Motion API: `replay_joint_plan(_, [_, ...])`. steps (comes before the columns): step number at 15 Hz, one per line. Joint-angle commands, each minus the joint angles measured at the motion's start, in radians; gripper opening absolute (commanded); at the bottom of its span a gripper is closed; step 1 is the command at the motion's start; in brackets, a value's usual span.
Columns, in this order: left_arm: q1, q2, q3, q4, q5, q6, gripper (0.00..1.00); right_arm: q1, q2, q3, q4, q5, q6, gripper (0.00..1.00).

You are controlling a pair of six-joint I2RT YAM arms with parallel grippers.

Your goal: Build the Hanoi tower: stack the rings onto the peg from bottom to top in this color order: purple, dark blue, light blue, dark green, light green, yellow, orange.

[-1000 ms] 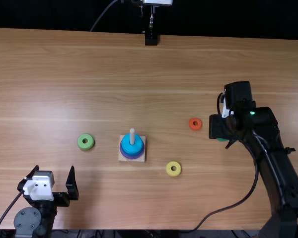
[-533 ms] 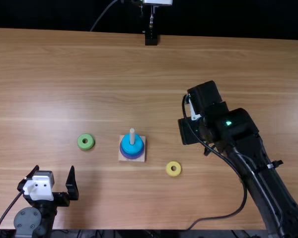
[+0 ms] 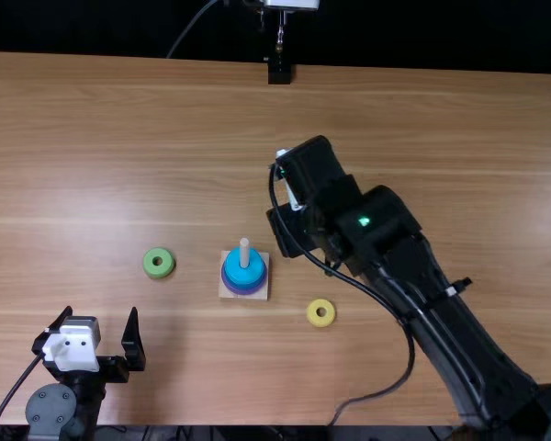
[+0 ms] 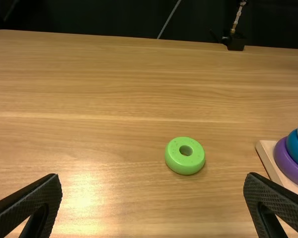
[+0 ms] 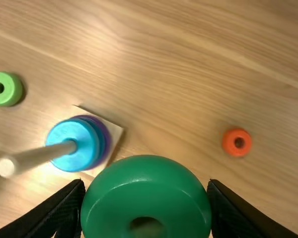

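The dark green ring [image 5: 145,192] partly hides the base [image 5: 116,135].

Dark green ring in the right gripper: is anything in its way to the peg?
Nothing visible stands between the dark green ring and the peg; the yellow ring lies off to one side.

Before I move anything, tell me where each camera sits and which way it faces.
Top view: fixed above the table's near edge, looking steeply down and forward; the left arm and right arm show.
Left wrist view: on the left wrist, facing across the table to its far edge; the open left gripper shows.
Right wrist view: on the right wrist, looking down past the dark green ring in the right gripper.
Both wrist views share the light green ring and the stack.
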Motion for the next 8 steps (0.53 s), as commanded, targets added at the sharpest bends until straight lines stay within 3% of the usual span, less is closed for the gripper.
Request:
replay_joint_plan(1, [0.007, -0.012, -0.104, -0.079, -0.006, 0.015, 1.0, 0.036, 0.041, 0.064, 0.0, 0.002, 0.002, 0.0])
replay_joint_plan(8, [0.007, -0.012, -0.104, -0.079, -0.006, 0.015, 1.0, 0.125, 0.092, 0.106, 0.0, 0.002, 0.013, 0.0])
